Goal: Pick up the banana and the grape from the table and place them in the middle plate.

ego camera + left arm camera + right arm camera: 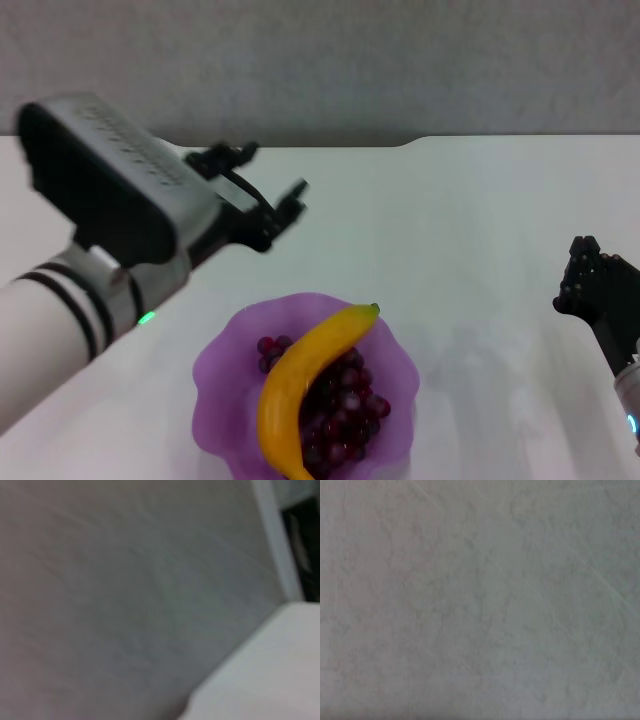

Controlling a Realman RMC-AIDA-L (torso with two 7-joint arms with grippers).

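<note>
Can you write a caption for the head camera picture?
Banana atop grape in middle plate; both arms away.

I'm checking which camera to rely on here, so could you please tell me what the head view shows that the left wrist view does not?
Only the head view shows the banana lying on the grape inside the middle plate, the open, empty left gripper raised beyond the plate, and the right gripper off at the right edge.

Only the left wrist view shows a dark gap beside a pale vertical strip.

Both show the white table and the grey wall behind it.
</note>
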